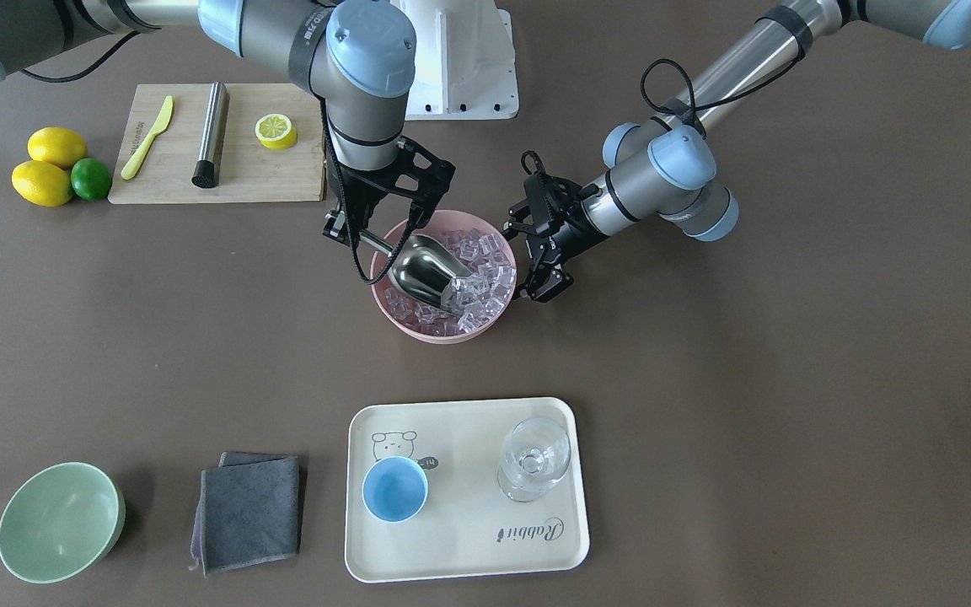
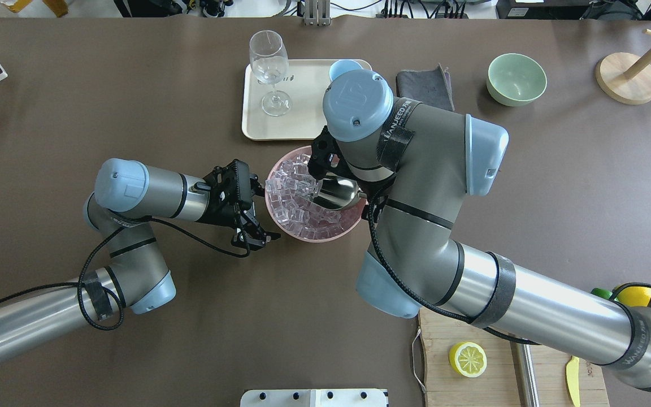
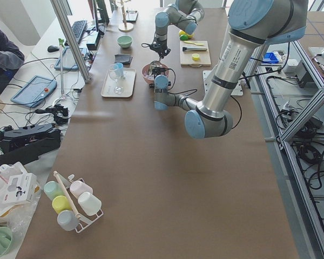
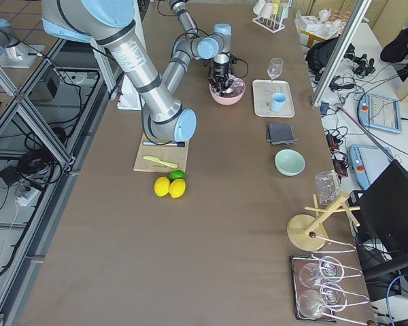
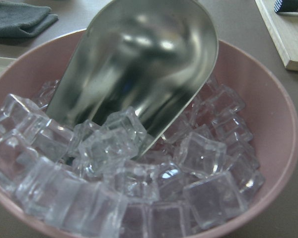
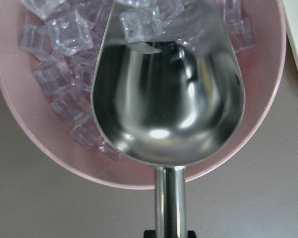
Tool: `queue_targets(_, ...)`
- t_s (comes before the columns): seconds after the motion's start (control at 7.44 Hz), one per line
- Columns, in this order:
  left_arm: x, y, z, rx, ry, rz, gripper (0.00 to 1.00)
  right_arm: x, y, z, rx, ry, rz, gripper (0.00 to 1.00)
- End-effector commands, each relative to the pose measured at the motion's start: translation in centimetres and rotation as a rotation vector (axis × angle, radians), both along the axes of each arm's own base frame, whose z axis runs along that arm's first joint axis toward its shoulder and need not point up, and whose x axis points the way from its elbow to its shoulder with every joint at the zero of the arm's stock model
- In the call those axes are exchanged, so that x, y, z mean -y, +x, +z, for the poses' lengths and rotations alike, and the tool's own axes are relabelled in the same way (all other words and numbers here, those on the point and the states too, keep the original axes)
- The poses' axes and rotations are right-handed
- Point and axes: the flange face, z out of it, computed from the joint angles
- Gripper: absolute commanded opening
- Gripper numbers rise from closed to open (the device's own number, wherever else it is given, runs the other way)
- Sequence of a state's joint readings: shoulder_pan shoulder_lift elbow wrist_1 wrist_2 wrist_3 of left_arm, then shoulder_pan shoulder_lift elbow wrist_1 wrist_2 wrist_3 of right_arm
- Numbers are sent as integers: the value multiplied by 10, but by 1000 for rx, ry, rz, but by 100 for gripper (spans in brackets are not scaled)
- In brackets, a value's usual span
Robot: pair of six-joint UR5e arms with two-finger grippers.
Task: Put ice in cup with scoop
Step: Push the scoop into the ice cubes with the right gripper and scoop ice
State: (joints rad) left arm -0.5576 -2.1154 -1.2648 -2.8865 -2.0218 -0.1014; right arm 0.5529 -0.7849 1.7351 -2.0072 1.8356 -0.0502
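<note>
The steel scoop [image 1: 431, 270] lies tilted in the pink bowl [image 1: 418, 324], its mouth pushed into the ice [image 1: 485, 253]. My right gripper [image 1: 363, 240] is shut on the scoop's rod handle [image 6: 171, 198]. In the right wrist view the trough [image 6: 169, 99] is nearly empty, with one cube [image 6: 139, 22] at its mouth. My left gripper [image 1: 528, 257] is open and empty, beside the bowl's rim; I cannot tell whether it touches it. The light-blue cup [image 1: 395, 489] stands empty on the cream tray [image 1: 536, 539].
A clear stemmed glass [image 1: 533, 459] shares the tray. A grey cloth [image 1: 249, 510] and a pale green bowl [image 1: 60, 523] lie beside it. A cutting board [image 1: 174, 181] holds a yellow knife, a steel cylinder and half a lemon; lemons and a lime [image 1: 91, 179] lie next to it.
</note>
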Motion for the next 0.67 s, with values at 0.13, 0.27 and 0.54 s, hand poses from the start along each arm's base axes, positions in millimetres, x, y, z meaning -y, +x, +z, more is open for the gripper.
queue_targets(0.13,0,0,0,0,0,-1,98,-17,26,7,41,16,-1,0)
queue_targets(0.27,0,0,0,0,0,1,98,-20,30,7,46,19,-1,0)
queue_targets(0.54,0,0,0,0,0,1,98,-20,30,8,112,9,64,0)
